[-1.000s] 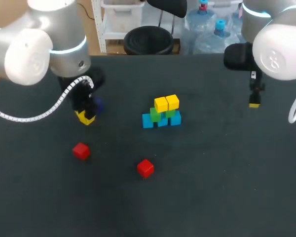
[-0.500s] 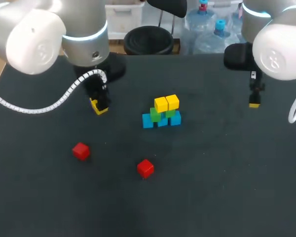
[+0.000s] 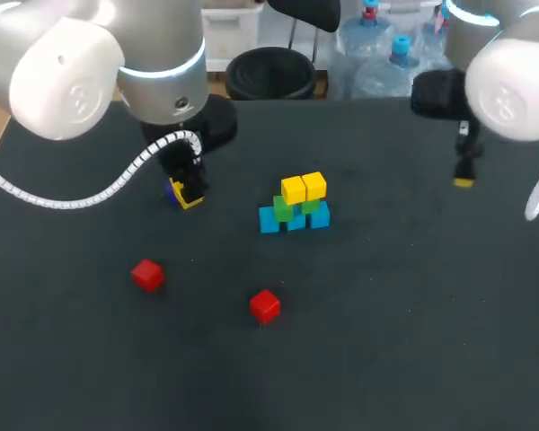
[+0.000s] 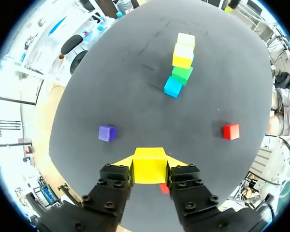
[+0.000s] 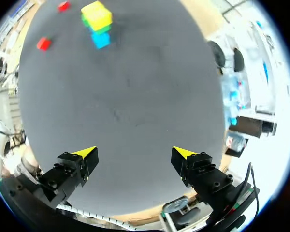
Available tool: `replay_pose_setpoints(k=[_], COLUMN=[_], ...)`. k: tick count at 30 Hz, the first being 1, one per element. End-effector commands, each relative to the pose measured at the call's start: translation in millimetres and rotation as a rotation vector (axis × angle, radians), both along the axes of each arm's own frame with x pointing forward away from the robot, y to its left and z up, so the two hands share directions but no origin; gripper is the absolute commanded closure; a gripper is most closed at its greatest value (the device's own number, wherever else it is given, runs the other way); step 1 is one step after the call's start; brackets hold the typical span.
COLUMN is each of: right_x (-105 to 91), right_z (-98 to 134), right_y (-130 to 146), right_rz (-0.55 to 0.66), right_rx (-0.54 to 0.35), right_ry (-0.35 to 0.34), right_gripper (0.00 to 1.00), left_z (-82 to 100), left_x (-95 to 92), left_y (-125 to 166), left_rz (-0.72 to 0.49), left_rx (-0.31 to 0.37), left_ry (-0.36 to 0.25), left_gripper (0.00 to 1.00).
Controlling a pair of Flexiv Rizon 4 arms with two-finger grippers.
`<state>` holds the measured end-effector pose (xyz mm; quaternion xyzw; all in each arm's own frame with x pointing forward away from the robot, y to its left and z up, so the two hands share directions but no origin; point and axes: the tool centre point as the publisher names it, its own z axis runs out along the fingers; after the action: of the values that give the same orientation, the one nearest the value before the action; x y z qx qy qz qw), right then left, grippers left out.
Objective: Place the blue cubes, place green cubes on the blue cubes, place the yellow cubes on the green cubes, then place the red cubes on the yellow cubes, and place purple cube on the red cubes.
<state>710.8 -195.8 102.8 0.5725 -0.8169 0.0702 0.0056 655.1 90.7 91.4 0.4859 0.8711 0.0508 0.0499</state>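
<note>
The left jaws pinch a yellow cube (image 4: 149,165); the right jaws stand spread, empty. Off-centre release onto the stack (image 3: 295,208) may topple it.

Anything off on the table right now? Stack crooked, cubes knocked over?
Nothing stands out. The stack stands upright, two red cubes and the purple cube lie loose on the table, and the left hand holds a yellow cube squarely.

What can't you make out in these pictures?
- Head view: purple cube mostly hidden behind the left end effector.
- Left wrist view: one red cube nearly covered by the held yellow cube.
- Right wrist view: stack small and end-on; its cubes cannot be counted.
</note>
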Motion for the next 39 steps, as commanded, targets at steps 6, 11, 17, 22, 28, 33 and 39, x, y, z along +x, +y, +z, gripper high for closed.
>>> replay_pose_setpoints(k=[6,11,17,22,28,33,39], right_x=[-14.3,-12.3,-12.3,-12.3,-12.3,-12.3,-12.3], right_z=[18,16,16,16,16,16,16], right_y=[-71,-73,-73,-73,-73,-73,-73], right_rz=[-0.071,-0.073,-0.073,-0.073,-0.073,-0.073,-0.073], right_rx=[0.119,0.102,0.102,0.102,0.102,0.102,0.102], right_ry=[-0.067,-0.035,-0.035,-0.035,-0.035,-0.035,-0.035], right_gripper=[0.0,0.0,0.0,0.0,0.0,0.0,0.0], left_z=[-0.2,-0.2,-0.2,-3.5,-0.9,0.9,-1.8], left_x=[0.0,0.0,0.0,12.3,35.9,36.4,24.7], left_y=[0,0,0,-3,-39,-71,-89], left_rz=[-0.001,-0.001,-0.001,-0.081,-0.22,-0.285,-0.298], left_rx=[0.001,0.001,0.001,-0.02,0.046,0.093,0.075], left_ry=[0.0,0.0,0.0,0.0,0.069,0.169,0.214], left_gripper=[1.0,1.0,1.0,1.0,1.0,1.0,1.0])
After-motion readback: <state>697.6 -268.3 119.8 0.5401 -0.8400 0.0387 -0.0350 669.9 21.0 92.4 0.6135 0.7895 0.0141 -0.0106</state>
